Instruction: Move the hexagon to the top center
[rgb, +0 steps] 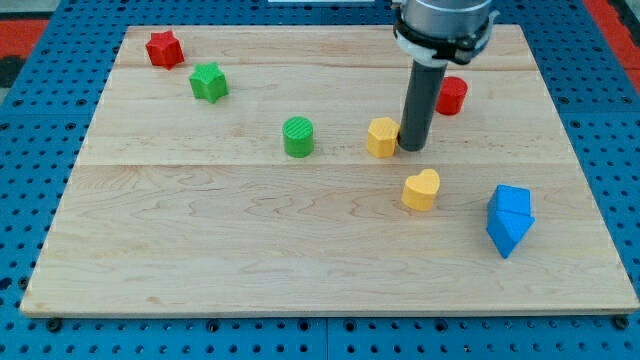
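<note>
Progress looks early: you've got my tip touching or just beside the yellow hexagon, on its right in the view, but the hexagon sits mid-counter, well short of top centre. From that side a push likely sends it left, not up, so you probably need to reposition below it. No jaws on this rig, only the rod, so nothing spread or pinching. Rod partly hides the red block, a cylinder. Arm's upper part is cut off at the view's top
</note>
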